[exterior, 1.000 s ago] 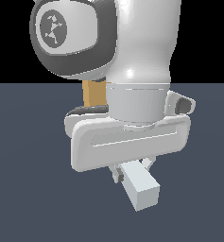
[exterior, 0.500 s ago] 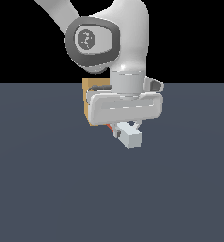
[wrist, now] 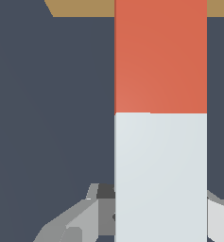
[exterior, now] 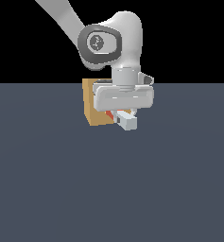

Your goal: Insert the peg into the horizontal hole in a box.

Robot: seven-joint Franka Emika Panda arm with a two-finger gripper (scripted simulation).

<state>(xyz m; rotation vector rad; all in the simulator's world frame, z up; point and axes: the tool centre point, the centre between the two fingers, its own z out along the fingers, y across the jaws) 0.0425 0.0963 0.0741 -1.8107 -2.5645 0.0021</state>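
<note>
**Count of things in view**

One peg (exterior: 124,120) — a single bar, orange-red with one pale end. One box (exterior: 95,104), tan. One robot arm carrying one claw (exterior: 122,116). One dark tabletop (exterior: 108,189) beneath them. The hole cannot be made out.

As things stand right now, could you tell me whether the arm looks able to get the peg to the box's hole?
Probably yes. The gripper holds the peg, whose orange end points at the box, with nothing visible between them. The hole itself is hidden behind the gripper, so alignment cannot be confirmed.
</note>
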